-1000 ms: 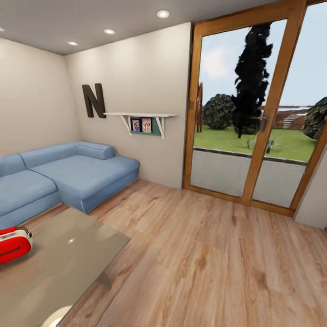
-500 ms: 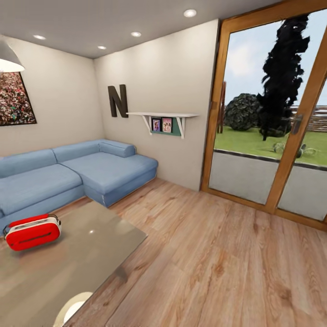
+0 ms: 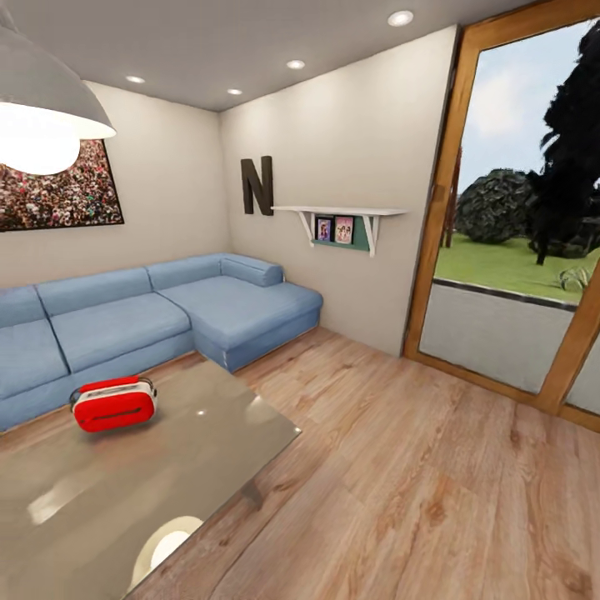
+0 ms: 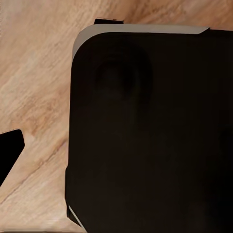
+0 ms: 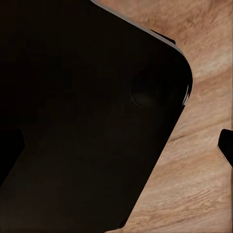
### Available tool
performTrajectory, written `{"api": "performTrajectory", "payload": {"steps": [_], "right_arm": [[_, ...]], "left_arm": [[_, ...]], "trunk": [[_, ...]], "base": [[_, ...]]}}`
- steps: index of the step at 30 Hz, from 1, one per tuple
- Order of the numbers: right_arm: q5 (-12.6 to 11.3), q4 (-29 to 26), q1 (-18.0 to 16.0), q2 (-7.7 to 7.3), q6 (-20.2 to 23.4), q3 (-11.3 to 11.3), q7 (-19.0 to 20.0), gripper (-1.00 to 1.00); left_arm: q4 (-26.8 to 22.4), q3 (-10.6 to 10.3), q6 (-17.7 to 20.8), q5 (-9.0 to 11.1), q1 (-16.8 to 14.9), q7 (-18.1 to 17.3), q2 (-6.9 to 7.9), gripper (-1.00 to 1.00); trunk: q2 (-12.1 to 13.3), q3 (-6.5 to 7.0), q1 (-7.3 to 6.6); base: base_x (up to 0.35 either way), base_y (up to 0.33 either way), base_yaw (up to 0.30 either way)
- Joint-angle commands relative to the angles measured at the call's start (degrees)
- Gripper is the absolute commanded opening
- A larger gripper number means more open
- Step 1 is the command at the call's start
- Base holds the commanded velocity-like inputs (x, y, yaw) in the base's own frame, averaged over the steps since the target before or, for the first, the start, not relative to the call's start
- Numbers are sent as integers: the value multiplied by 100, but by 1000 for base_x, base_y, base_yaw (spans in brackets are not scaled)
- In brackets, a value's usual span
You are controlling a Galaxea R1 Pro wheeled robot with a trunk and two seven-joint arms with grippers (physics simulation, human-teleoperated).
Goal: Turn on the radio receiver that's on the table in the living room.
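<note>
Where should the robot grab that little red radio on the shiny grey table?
Probably by the red-barred handle on top of the small red rounded radio, coming from above. The handle stands clear above the body, and the radio sits upright on the glossy grey table.

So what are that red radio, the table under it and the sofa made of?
The radio looks like smooth red plastic with white trim, judging by its even sheen. The table has a glossy grey top, perhaps glass or lacquer, since it mirrors the lights. The sofa appears to be matte blue fabric, with soft seams.

dark letter N [image 3: 257, 185], on wall [image 3: 350, 142]
</note>
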Motion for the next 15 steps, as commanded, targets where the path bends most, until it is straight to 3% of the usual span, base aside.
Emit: {"api": "performTrajectory", "payload": {"steps": [1,15], "right_arm": [[0,0,0,0,0,0,0,100],[-2,0,0,0,-2,4,0,100]], "left_arm": [[0,0,0,1,0,0,0,100],[0,-1,0,2,0,0,0,100]], "trunk": [[0,0,0],[0,0,0]], "base": [[0,0,284],[0,0,284]]}}
